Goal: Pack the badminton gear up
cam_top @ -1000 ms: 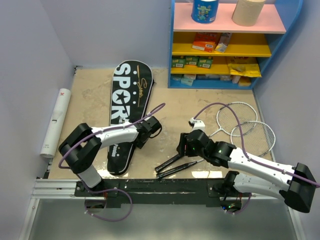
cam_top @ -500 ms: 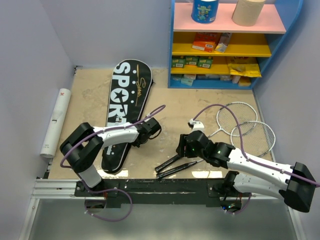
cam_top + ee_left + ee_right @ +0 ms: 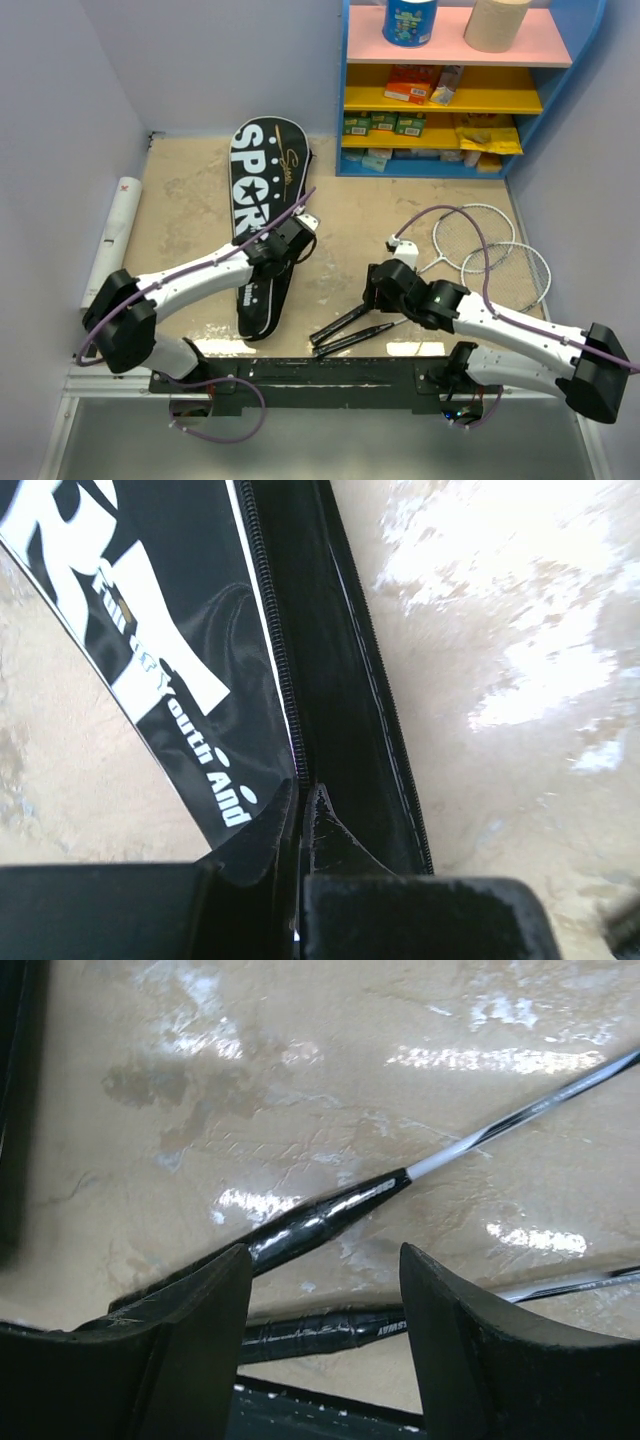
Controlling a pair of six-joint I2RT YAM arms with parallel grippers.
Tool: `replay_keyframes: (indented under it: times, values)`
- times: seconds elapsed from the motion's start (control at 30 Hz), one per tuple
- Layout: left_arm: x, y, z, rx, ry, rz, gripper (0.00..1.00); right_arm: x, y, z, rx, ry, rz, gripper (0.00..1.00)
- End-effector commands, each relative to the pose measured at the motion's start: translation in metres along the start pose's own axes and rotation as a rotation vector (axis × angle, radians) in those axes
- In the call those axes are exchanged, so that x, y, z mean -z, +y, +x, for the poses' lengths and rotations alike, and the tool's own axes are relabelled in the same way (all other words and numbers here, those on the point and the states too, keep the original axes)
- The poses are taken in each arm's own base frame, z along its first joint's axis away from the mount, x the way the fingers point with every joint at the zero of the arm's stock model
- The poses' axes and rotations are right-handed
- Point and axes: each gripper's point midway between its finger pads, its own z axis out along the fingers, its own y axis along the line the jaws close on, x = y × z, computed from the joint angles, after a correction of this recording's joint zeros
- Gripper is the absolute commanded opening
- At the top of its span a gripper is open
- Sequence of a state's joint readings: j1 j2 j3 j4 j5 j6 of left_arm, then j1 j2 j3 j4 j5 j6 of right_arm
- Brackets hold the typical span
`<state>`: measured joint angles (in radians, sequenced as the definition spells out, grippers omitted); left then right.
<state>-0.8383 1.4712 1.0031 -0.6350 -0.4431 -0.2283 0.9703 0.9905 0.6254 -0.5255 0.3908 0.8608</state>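
Showing "SPOR" in white, the black bag (image 3: 262, 190) lies left of centre on the bench (image 3: 360, 205). Only the left wrist view shows its small lettering "Youth And" and the left gripper (image 3: 303, 802) pinched on its zipper edge. The right gripper (image 3: 322, 1255) gapes wide over two racket handles (image 3: 330, 1210).

Black racket-shaped bag (image 3: 190, 650): smooth synthetic cloth, slight sheen, printed white lettering, stitched seam, fine zip teeth. Beige mottled counter (image 3: 300, 1070): hard, glossy, reflective. Black racket handles (image 3: 320, 1217): wrapped grip, shiny. Silver racket frames (image 3: 473, 232): thin, metal-looking.
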Motion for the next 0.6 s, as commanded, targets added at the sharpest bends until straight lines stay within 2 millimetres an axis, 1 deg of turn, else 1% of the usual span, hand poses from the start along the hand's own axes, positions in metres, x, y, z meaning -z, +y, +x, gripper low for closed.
replay_keyframes:
  times: [0.0,0.03,0.1,0.13,0.2,0.23,0.3,0.33,0.37,0.43,0.47,0.57]
  values:
    - [0.023,-0.003,-0.032,0.042,-0.137,0.077,0.00,-0.005,-0.018,-0.019,-0.096,-0.054,0.148,0.64]
    - [0.027,-0.002,-0.036,0.054,-0.164,0.080,0.00,-0.012,-0.025,-0.019,-0.113,-0.045,0.185,0.64]
    - [0.027,0.000,-0.034,0.056,-0.178,0.076,0.00,-0.018,-0.030,-0.021,-0.156,-0.036,0.209,0.63]
    - [0.031,0.002,-0.037,0.068,-0.203,0.075,0.00,-0.024,-0.039,-0.023,-0.182,-0.028,0.244,0.63]
    - [0.033,0.003,-0.037,0.080,-0.221,0.076,0.00,-0.029,-0.045,-0.026,-0.219,-0.035,0.270,0.63]
    - [0.040,0.005,-0.043,0.096,-0.260,0.082,0.00,-0.031,-0.051,-0.030,-0.241,-0.047,0.291,0.63]
    - [0.044,0.007,-0.044,0.102,-0.283,0.087,0.00,-0.034,-0.057,-0.032,-0.267,-0.056,0.326,0.63]
    - [0.052,0.010,-0.049,0.116,-0.317,0.094,0.00,-0.036,-0.060,-0.034,-0.281,-0.062,0.343,0.63]
    - [0.054,0.009,-0.048,0.112,-0.324,0.106,0.00,-0.040,-0.063,-0.032,-0.286,-0.054,0.367,0.63]
    - [0.061,0.009,-0.051,0.122,-0.359,0.125,0.00,-0.045,-0.065,-0.035,-0.305,-0.057,0.386,0.63]
    - [0.061,0.005,-0.049,0.116,-0.359,0.152,0.00,-0.050,-0.067,-0.032,-0.303,-0.042,0.407,0.63]
    - [0.060,-0.006,-0.045,0.106,-0.357,0.206,0.00,-0.058,-0.070,-0.035,-0.325,-0.039,0.441,0.62]
